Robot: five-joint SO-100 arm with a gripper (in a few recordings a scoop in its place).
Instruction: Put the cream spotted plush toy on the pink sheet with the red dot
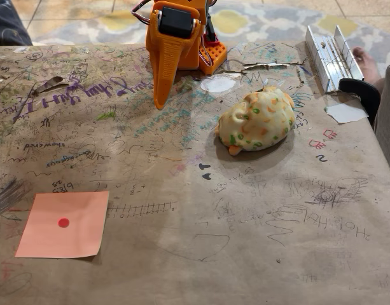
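**Meanwhile, the toy lies apart from the pincer, and the pink sheet is bare**

Largest of all is the brown paper-covered table (245, 254), scribbled over with pen marks and handwriting, which spreads beneath everything else in the fixed view. At its far edge stands the orange plastic robot arm (182, 32), and its orange two-finger pincer (159, 101) hangs point-down over the paper. The fingers taper to a single tip and look closed together, with nothing between them and nothing touching them; whether the tip meets the table I cannot tell.

To the right of the pincer and somewhat nearer the camera lies the cream spotted plush toy (258, 121), a rounded soft animal with orange and green spots, resting on the table on its side, well apart from the fingers. Far off to the pincer's left and much closer to the camera lies the pink sheet with the red dot (64, 223), a square salmon paper flat on the table with nothing on it.

Beyond the toy, at the table's far right, sits a white ridged metal bar (331, 54) held by a black clamp (360, 89). A white paper scrap (346, 112) lies just beside the clamp, and a smaller white oval patch (218, 84) lies just right of the pincer.
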